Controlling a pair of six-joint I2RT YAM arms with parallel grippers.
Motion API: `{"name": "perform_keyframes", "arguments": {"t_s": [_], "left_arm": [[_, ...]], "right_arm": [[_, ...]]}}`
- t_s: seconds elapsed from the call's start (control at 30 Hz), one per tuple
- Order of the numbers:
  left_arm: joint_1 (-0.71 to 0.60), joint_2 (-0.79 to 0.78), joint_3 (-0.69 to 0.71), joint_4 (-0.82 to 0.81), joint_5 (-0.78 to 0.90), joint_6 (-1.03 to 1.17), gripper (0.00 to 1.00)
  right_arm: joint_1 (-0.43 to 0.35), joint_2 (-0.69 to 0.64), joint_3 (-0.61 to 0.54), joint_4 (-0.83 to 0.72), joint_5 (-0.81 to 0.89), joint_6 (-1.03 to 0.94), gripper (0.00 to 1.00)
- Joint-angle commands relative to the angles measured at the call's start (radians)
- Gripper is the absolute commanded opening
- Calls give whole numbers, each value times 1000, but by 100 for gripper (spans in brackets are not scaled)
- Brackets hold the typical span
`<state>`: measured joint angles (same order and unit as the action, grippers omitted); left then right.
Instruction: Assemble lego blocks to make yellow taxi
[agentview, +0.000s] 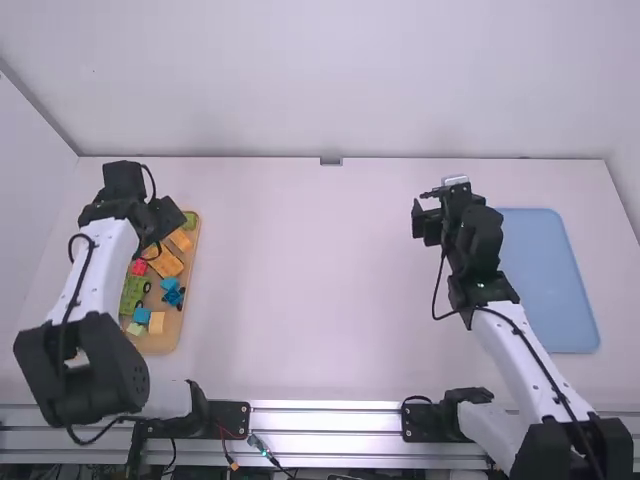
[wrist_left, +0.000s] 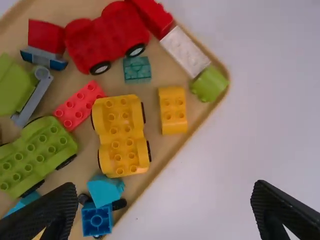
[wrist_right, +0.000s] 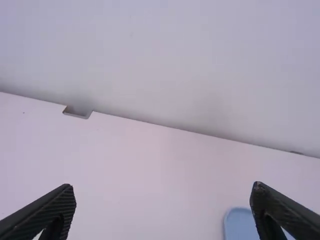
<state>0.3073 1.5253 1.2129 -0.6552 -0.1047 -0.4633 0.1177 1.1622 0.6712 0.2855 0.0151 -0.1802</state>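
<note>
Opening stage of the assembly, to judge by the separate parts: the step in hand appears to be choosing and fetching the taxi's base. On the white table (agentview: 320, 280), the tan tray (agentview: 155, 345) lies at the left of the high view, partly beneath the left arm (agentview: 100, 265). Within it, at the middle left of the left wrist view, sits the yellow wheeled base (wrist_left: 121, 135), studs up; the shorter yellow brick (wrist_left: 173, 110) lies apart, just beside it. The next move probably calls for lowering the left gripper (wrist_left: 165, 187) over the wheeled base, aligning its fingers across the narrow sides and avoiding the neighbouring red brick (wrist_left: 80, 105). The left arm rises from the lower left of the high view, its wrist bent over the tray; the right arm (agentview: 525, 360) slants from the lower right corner towards the upper right centre, its wrist near the light-blue panel (agentview: 550, 285) and its gripper tilted towards the back wall (wrist_right: 175, 60). Both the left gripper and the right gripper (wrist_right: 163, 187) have widely parted fingers, with nothing between them.
</note>
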Motion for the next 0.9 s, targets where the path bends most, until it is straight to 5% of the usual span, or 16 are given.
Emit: {"name": "perform_keyframes", "arguments": {"t_s": [0.0, 0.33, 0.87], "left_arm": [[33, 78, 45, -22, 5, -33, 95], [132, 305, 105, -42, 43, -37, 99], [126, 392, 61, 19, 83, 8, 99]], "right_arm": [[-1, 34, 52, 7, 8, -16, 94], [35, 93, 87, 22, 9, -26, 99], [60, 93, 87, 22, 8, -26, 99]]}}
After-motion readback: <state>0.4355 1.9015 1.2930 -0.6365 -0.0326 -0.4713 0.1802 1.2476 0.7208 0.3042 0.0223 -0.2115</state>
